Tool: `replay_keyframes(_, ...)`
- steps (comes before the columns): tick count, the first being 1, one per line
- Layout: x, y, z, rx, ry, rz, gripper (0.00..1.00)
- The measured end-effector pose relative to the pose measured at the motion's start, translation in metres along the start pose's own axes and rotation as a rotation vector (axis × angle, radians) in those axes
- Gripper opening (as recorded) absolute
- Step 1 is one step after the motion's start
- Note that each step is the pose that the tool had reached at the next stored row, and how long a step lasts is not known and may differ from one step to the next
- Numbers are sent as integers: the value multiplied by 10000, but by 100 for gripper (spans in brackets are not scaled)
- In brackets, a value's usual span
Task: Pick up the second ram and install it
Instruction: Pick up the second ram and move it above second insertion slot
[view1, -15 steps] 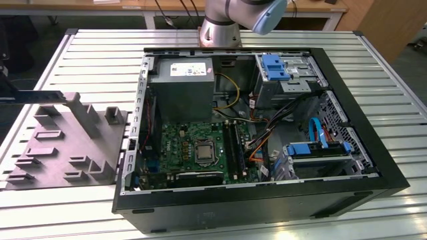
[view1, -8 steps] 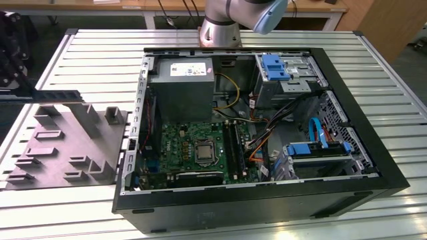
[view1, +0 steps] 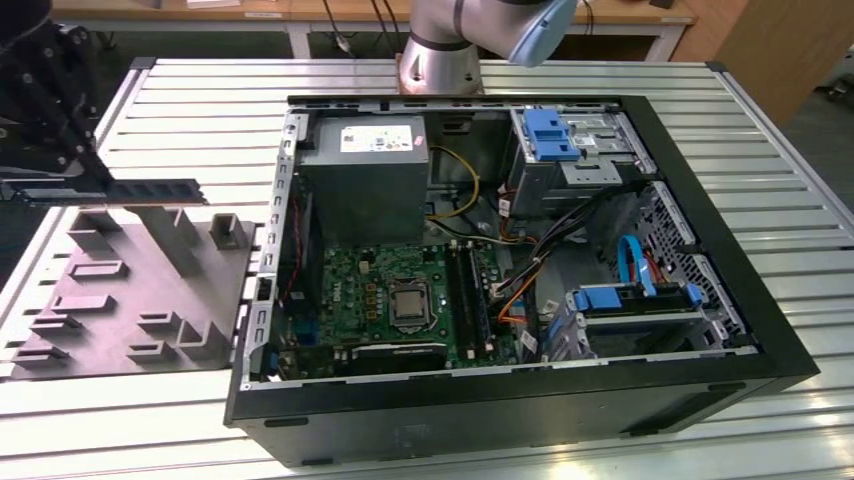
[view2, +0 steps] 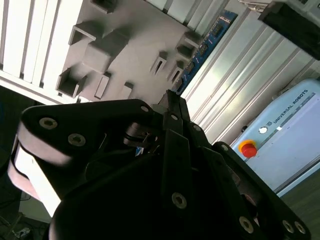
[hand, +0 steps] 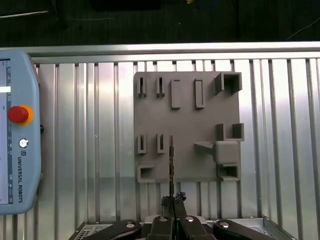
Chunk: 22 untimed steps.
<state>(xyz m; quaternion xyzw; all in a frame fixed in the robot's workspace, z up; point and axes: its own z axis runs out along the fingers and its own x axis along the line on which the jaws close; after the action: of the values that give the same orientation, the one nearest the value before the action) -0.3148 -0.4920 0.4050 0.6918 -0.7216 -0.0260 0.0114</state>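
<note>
The second ram (view1: 127, 190) is a long thin strip held level above the far edge of the grey fixture plate (view1: 120, 300), at the exterior view's left. My gripper (view1: 27, 185) is shut on it near its middle. In the first wrist view the ram (hand: 171, 162) shows edge-on as a thin dark line running out from the gripper (hand: 173, 202) over the fixture plate (hand: 200, 125). In the second wrist view its blue-green face with dark chips (view2: 202, 50) reaches away past the black gripper body (view2: 150, 170).
An open computer case (view1: 694, 300) lies on the slatted metal table, with the motherboard (view1: 387, 290) and its long black slots (view1: 467, 290) inside. The arm's base (view1: 441, 60) stands behind the case. A teach pendant (hand: 17, 130) lies beside the fixture plate.
</note>
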Motion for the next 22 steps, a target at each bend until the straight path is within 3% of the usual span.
replay_keyframes(13,-21,-490,-26,0,1,0,12)
replay_keyframes(22,-38,-886,-46,-1,0,-18,12)
